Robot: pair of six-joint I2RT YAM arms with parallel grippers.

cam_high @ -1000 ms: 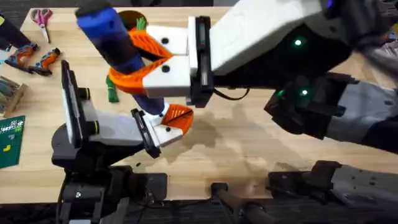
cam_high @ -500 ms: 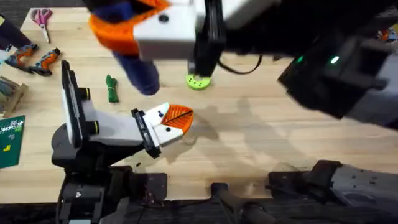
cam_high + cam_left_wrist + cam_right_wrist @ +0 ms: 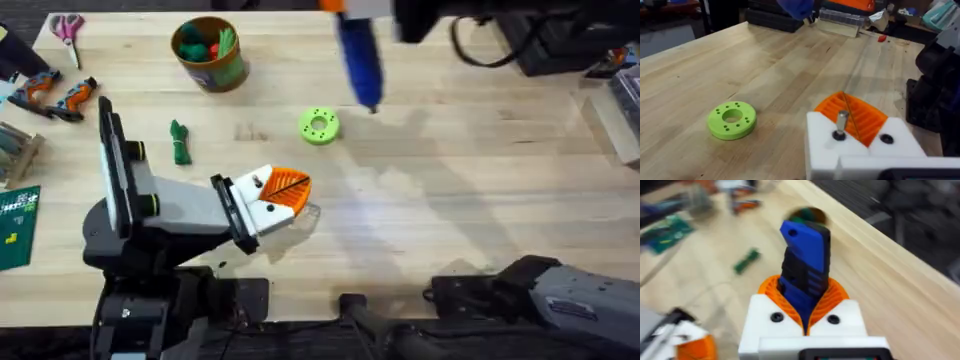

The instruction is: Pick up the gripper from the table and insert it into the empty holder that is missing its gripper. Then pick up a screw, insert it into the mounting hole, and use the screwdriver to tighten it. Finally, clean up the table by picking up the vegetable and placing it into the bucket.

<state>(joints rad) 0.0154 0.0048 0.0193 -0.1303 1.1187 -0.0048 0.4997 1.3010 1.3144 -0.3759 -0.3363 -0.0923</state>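
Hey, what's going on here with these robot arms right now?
The right gripper holds the blue screwdriver, lifted over the table's far side. The left gripper rests low near the front with a screw standing in its mount. The vegetable lies on the table, not yet in the bucket.

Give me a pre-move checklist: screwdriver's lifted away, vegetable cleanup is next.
1. Screwdriver secured in right gripper: ok, orange pads clamp its blue body.
2. Screw seated in left gripper mount: cannot tell; it stands proud of the white block.
3. Vegetable reachable: ok, lies free on the table, apart from the green ring.
4. Bucket upright and open: ok, already holds toy food.
5. A gripper free for the pick: ok, left is empty.
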